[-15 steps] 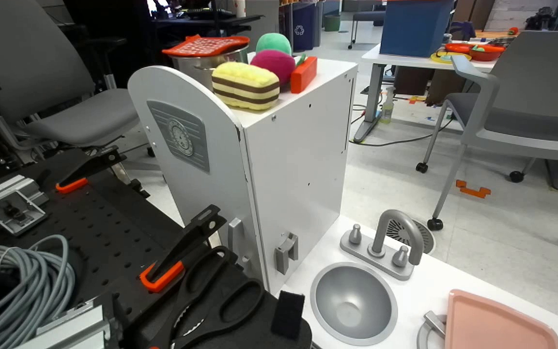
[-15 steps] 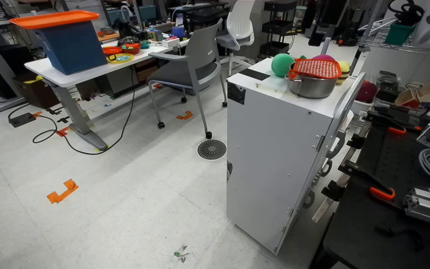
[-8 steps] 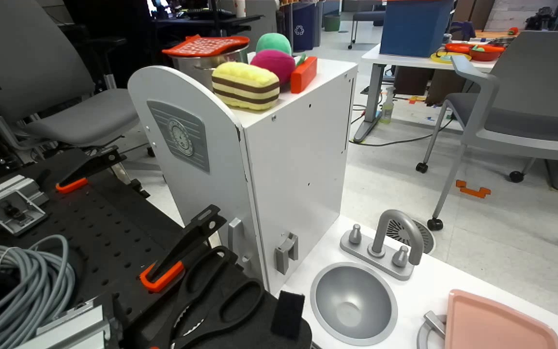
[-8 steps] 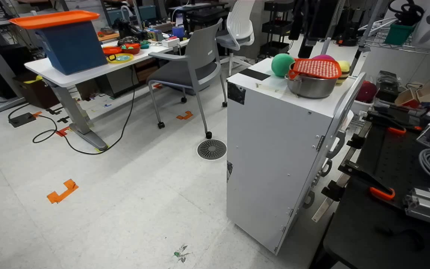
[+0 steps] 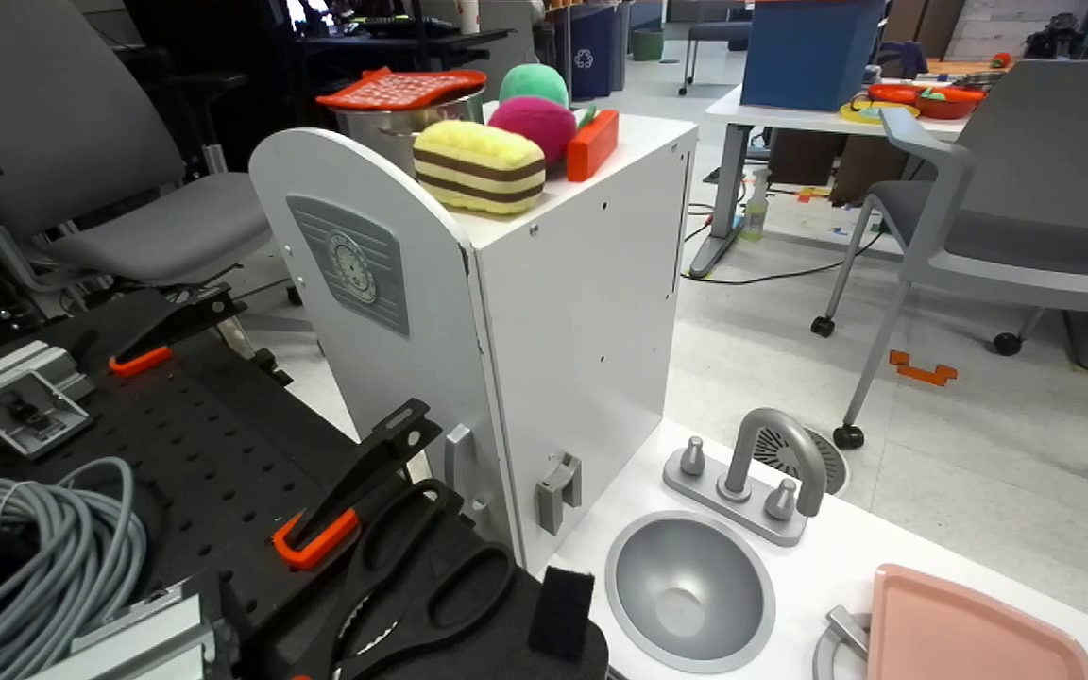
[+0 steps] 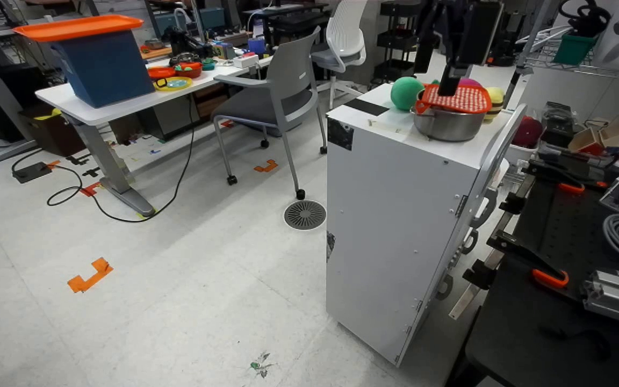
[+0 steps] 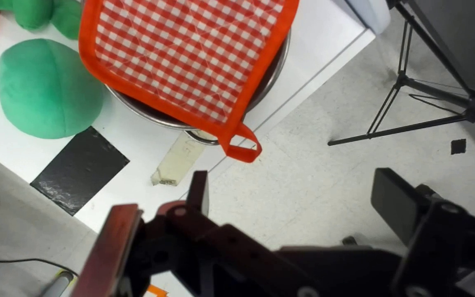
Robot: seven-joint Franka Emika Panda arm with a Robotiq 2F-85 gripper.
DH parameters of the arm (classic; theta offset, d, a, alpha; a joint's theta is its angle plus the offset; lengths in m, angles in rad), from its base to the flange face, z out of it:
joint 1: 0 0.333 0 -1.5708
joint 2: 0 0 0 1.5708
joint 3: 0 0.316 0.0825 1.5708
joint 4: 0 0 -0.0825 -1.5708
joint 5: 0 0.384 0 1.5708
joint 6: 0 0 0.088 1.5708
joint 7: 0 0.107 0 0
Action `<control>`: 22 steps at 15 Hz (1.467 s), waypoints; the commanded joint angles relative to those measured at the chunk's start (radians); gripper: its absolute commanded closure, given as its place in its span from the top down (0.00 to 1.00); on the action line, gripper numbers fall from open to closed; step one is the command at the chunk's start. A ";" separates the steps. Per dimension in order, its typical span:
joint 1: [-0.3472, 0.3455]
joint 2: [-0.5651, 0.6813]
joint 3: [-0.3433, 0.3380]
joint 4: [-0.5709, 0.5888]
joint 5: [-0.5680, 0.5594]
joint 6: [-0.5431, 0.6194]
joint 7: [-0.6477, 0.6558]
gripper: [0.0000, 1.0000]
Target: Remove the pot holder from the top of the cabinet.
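Observation:
The pot holder [image 7: 192, 53], red-and-white checked with a red-orange border and corner loop [image 7: 243, 154], lies across the top of a metal pot [image 6: 449, 126]. It shows in both exterior views too [image 5: 402, 92] [image 6: 473, 98]. The pot stands on top of the white cabinet [image 5: 582, 302], also in an exterior view [image 6: 395, 215]. My gripper [image 7: 291, 181] is open and empty. In the wrist view the loop lies beyond the fingertips, toward the left finger. In an exterior view the gripper [image 6: 437, 76] hangs above the pot, one finger overlapping the pot holder; contact cannot be told.
A green ball [image 7: 48, 90], a pink ball [image 5: 535, 127], a yellow-and-brown striped block [image 5: 478, 165] and a red block [image 5: 593, 146] crowd the cabinet top. The rounded side panel [image 5: 365, 255] rises at one edge. A black-topped table [image 6: 546, 322] stands beside the cabinet.
In an exterior view my gripper has come down from the top edge of the picture to just above the pot holder. The pot holder, pot and toys have not moved.

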 commanded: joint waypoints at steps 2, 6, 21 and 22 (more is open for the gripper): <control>-0.015 -0.008 -0.003 0.017 0.013 -0.034 -0.052 1.00; -0.023 -0.004 -0.012 0.032 -0.005 -0.037 -0.048 1.00; -0.035 0.038 -0.013 0.056 0.002 -0.114 -0.121 1.00; -0.035 0.038 -0.011 0.055 0.002 -0.109 -0.128 1.00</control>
